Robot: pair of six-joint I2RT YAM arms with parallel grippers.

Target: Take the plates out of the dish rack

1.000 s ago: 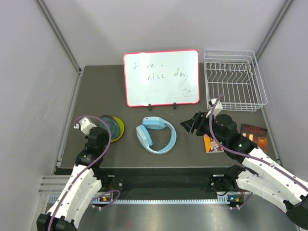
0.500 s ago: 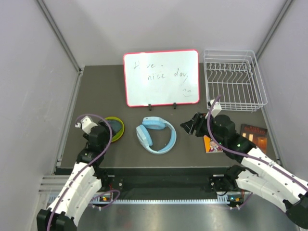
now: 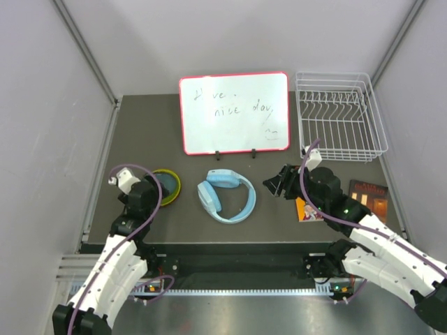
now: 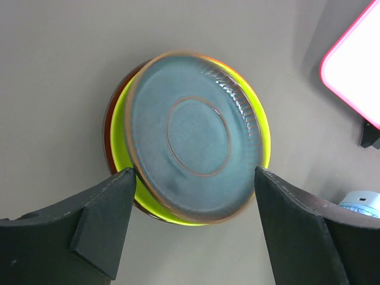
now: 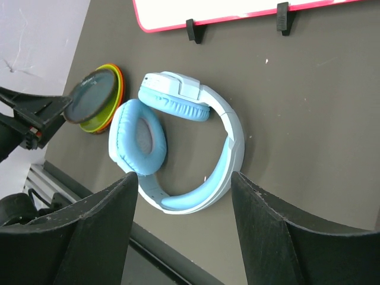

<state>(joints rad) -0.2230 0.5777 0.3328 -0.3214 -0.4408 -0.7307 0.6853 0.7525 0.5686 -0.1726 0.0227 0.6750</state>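
Blue-grey plate (image 4: 193,136) tilted on a stack of yellow-green plate (image 4: 138,191), orange plate (image 4: 237,71) and dark red plate (image 4: 108,133), at 9 o'clock of the blue headphones (image 3: 227,195). Left gripper (image 4: 190,228) spread wide around the stack, fingers (image 4: 95,214) apart from the rims. White dish rack (image 3: 340,116) at 1 o'clock, beside the red-framed whiteboard (image 3: 234,112). Right gripper (image 5: 181,228) spread open to the right of the headphones, gripping nothing, near a small booklet (image 3: 307,209) at 3 o'clock

four stacked plates (image 4: 196,136), one dish rack (image 3: 340,116), one headphones (image 3: 227,195).
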